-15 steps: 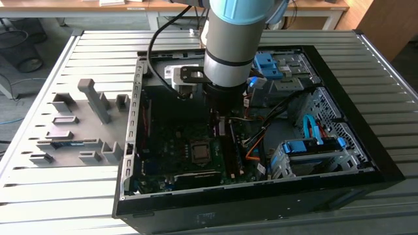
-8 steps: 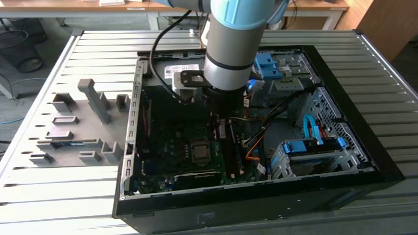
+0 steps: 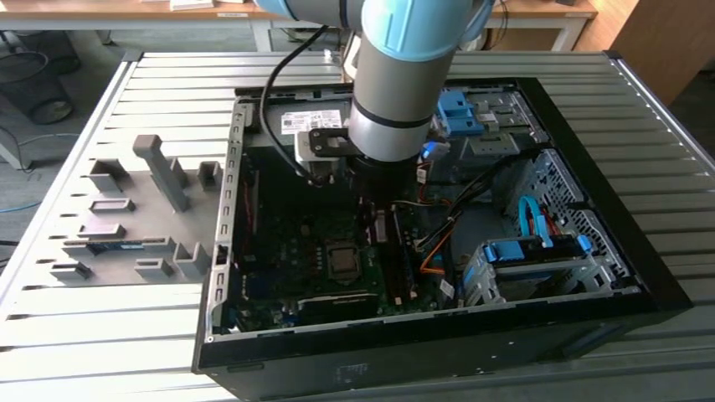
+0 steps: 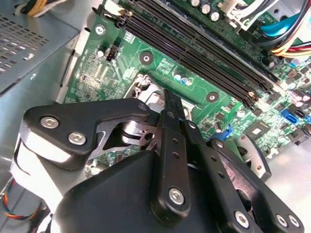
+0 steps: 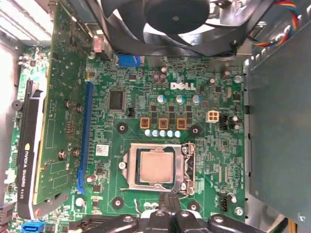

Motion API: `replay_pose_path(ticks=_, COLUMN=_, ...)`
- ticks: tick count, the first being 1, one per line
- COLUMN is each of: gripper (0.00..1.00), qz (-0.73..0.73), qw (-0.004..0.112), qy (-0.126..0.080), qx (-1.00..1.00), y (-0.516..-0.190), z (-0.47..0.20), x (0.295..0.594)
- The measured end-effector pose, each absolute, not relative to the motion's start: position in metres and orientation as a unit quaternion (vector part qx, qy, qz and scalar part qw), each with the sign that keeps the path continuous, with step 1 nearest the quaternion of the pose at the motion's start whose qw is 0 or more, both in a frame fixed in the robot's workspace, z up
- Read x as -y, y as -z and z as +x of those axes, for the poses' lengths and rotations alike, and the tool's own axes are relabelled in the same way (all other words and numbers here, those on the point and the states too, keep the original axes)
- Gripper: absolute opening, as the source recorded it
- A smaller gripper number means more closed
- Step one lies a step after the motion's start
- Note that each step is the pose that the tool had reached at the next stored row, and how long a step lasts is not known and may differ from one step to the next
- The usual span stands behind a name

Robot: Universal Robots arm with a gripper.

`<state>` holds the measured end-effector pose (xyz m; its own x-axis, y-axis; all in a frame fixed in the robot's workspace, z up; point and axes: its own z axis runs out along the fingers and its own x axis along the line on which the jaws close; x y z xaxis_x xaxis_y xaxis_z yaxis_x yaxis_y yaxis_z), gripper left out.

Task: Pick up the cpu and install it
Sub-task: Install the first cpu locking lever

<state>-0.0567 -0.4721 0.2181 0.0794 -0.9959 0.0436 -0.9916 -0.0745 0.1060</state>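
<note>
The cpu (image 5: 155,167) is seated in the motherboard socket (image 5: 187,167) inside the open computer case (image 3: 625,276), set on a ribbed grey worktop (image 3: 167,79). The hand (image 5: 170,206) above it is clenched, holding nothing.

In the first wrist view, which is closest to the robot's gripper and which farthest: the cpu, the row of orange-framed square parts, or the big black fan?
1. The cpu, seated in its socket just beyond the gripper.
2. The orange-framed parts, past the socket.
3. The black fan, at the board's far edge.
</note>
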Motion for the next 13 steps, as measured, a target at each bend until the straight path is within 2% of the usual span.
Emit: replay_pose_path(ticks=13, gripper=0.1, qz=0.743, qw=0.059, qy=0.024, qx=0.666, y=-0.205, z=-0.057, x=0.484)
